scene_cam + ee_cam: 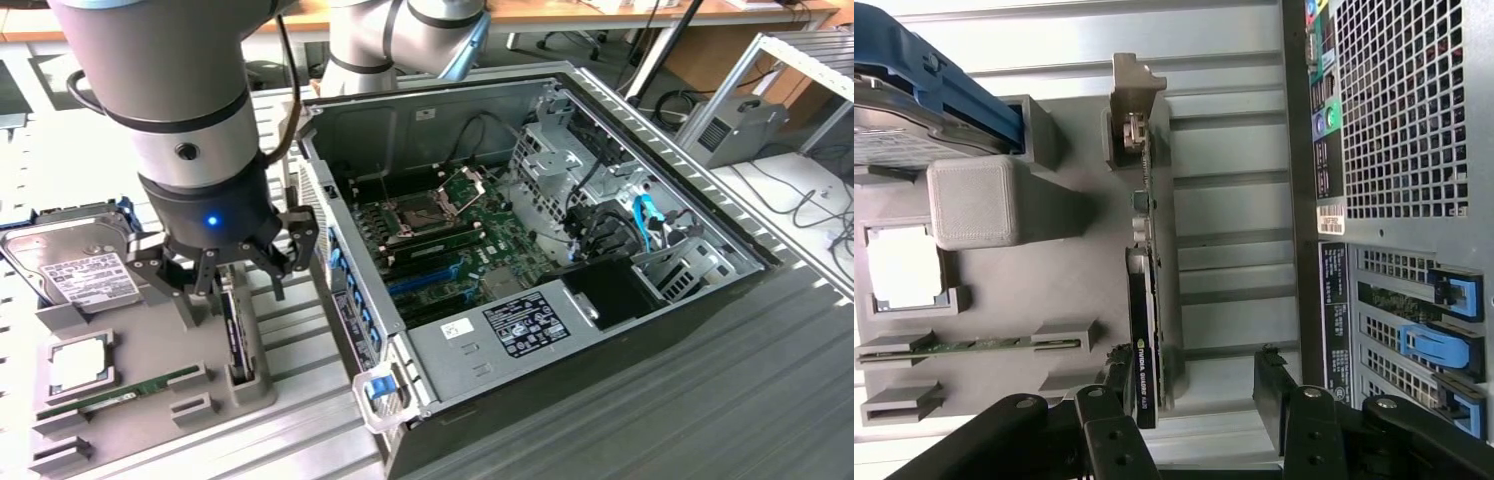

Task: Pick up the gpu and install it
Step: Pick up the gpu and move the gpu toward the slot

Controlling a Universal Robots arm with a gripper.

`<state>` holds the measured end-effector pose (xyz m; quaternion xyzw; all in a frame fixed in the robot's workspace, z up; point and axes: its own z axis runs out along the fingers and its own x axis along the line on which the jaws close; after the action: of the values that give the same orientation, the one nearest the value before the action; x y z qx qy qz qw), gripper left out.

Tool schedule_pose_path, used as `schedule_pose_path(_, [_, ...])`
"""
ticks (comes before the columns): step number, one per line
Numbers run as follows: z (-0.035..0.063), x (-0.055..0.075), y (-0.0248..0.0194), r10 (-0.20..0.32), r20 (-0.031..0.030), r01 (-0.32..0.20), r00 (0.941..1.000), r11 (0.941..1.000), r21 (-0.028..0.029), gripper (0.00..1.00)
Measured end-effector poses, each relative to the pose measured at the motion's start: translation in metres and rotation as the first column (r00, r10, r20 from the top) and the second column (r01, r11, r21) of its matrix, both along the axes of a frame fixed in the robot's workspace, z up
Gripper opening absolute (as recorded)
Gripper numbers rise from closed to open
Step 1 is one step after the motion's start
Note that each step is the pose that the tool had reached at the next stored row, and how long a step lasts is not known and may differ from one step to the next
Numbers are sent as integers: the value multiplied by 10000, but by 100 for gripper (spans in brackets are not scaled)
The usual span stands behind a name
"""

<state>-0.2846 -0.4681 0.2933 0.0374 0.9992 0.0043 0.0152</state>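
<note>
Pincer (224, 285) hangs wide open and empty, its fingers (1272, 380) either side of the gpu (238, 335), which stands on edge in the grey holder (134, 325), on the exterior view's left of the case (441, 345); we judge nothing lifted yet, installing all left

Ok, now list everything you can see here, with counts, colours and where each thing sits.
tray: one, grey, on the table
gpu: one, black, on edge in the tray
hard drive: one, silver, blue bracket, tray's far end
processor chip: one, silver, tray pocket
RAM stick: one, green, tray slot
computer case: one, grey, open, beside the tray
arm: one, silver and black, above the tray
hand: one, black, open, over the gpu
</note>
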Motion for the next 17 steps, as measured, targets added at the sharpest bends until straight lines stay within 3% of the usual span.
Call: schedule_pose_path(17, [-52,-46,0,0,1,0,10000,10000,-7,60])
